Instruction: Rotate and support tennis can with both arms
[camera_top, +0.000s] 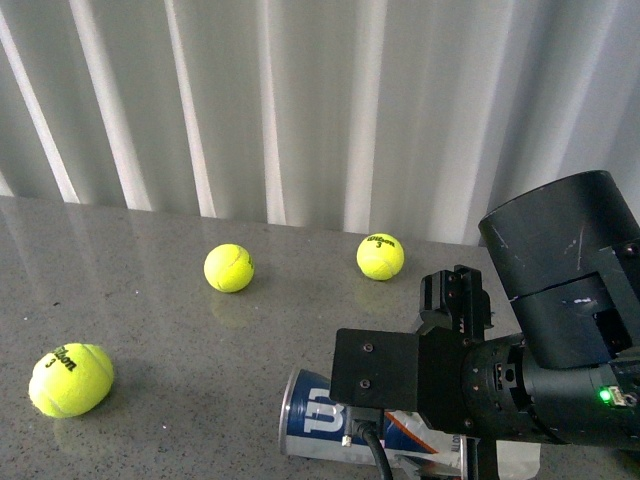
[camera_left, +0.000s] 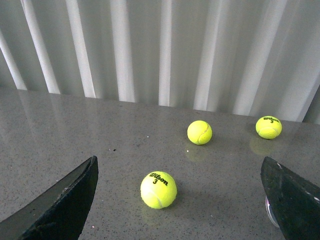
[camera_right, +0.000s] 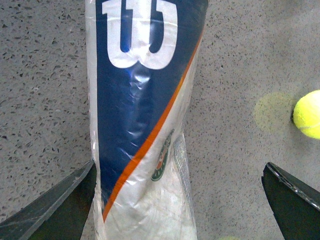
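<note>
While the tennis can (camera_top: 318, 420) lies on its side near the bench's (camera_top: 150, 310) front edge, long axis roughly along that edge, the right gripper (camera_right: 175, 205) straddles its width with jaws apart, far nearer than the left gripper (camera_left: 178, 200), likewise spread and empty.

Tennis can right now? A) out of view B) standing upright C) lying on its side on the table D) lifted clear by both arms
C: the tennis can lies on its side on the table, silver rim towards the left, with the right gripper open, jaws either side of it.
</note>
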